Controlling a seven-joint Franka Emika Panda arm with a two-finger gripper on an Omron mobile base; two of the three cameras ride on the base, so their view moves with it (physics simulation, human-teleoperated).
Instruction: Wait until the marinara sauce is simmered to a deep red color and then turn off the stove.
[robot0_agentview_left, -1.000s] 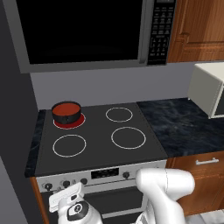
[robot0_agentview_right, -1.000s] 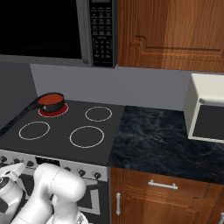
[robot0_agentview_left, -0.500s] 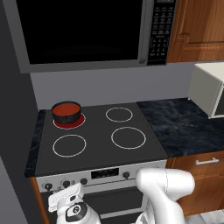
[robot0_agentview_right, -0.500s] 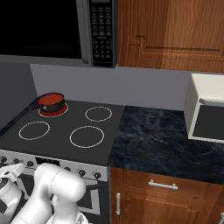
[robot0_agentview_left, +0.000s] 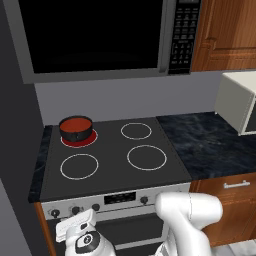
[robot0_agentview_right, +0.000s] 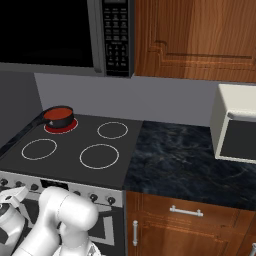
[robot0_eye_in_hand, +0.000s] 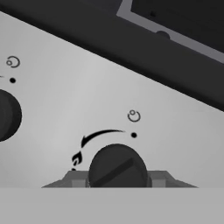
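Marinara sauce in small pot, back-left ring of stove. Gripper pinching hard round knob on stove front. Knob stiff, smooth; hold by sides.

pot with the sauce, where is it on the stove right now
The pot sits on the glowing back-left burner of the stove, below the microwave; the other three burners are bare.

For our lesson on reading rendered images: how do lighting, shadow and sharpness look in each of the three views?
Left base view: even, flat light, the microwave window near black, the burner under the pot glowing red. Right base view: mottled sheen on the dark counter, no hard shadows. Hand view: very close, the knob soft-edged, its gripper fingers either side, a pale gradient across the silver panel.
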